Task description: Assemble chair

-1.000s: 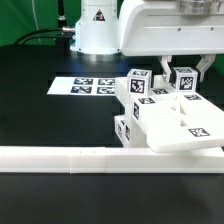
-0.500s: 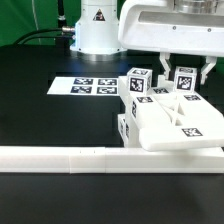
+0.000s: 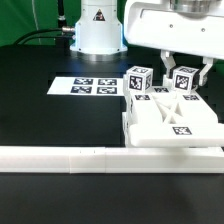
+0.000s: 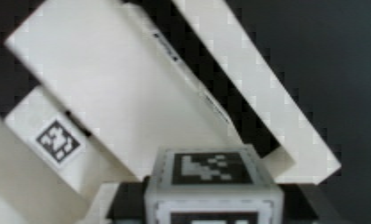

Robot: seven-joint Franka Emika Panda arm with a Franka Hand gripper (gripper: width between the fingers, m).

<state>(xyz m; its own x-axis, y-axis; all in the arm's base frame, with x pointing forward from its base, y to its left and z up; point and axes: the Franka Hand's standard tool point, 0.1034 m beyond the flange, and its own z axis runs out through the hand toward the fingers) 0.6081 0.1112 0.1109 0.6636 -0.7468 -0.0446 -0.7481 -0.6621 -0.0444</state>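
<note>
Exterior view, chair [image 3: 172, 120] now flatter, tool [image 3: 186, 78] still gripping

- The chair [image 3: 172, 120] parts are sitting at the exterior view's right on the surface [image 3: 50, 120], with the flat slab lying on top.
- Two posts [image 3: 139, 80] are standing up behind the slab.
- The marker board [image 3: 88, 87] is lying to the left, farther back.
- The border rail [image 3: 100, 157] is running along the near side, touching the chair parts.
- The end effector [image 3: 186, 72] is hanging over the right post.
</note>
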